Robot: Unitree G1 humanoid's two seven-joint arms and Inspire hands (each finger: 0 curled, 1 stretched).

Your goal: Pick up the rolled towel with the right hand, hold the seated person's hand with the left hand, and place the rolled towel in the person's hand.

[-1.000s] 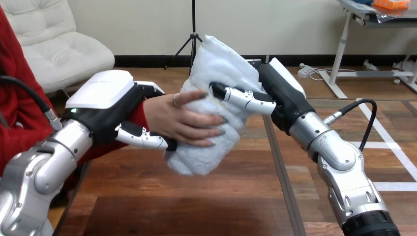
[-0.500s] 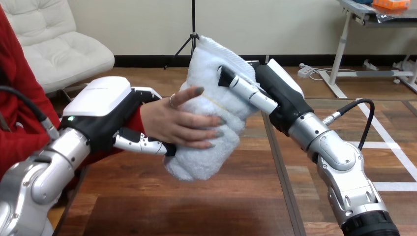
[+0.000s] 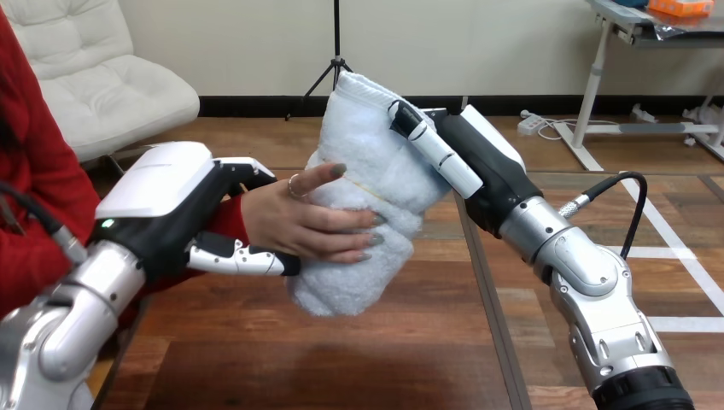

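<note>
Towel: the white rolled terry towel (image 3: 388, 184) stands nearly upright in the air above the brown wooden worktop (image 3: 341, 367). Its top leans toward the view's right, and it sits between the person's hand and my right hand.
Person's hand: the person's hand (image 3: 312, 218) comes in from the left across the towel's middle, fingers laid over its front and index finger raised against it. I cannot see how firmly it closes.
Left hand: my left hand (image 3: 175, 218) is open round the person's wrist (image 3: 254, 213), thumb beneath and fingers over the top.
Right hand: my right hand (image 3: 491, 166) rests against the towel's upper right side. I cannot tell whether it grips the towel or merely leans there.
Stage: the handover looks almost made to me, but not finished.
Risk, drop: if I draw my right hand away before the person's fingers close, the towel could fall to the worktop.
Risk, tipping: much of the roll stands above and hangs below the person's hand, so a loose hold may let it pivot and slip out.
Risk, snag: the terry loops could catch on my right hand as it leaves and drag the towel along.
Risk, unrolling: a soft roll held only at its middle may loosen.
Risk, wrist: my left arm, moving now, could jolt the person's hold.
</note>
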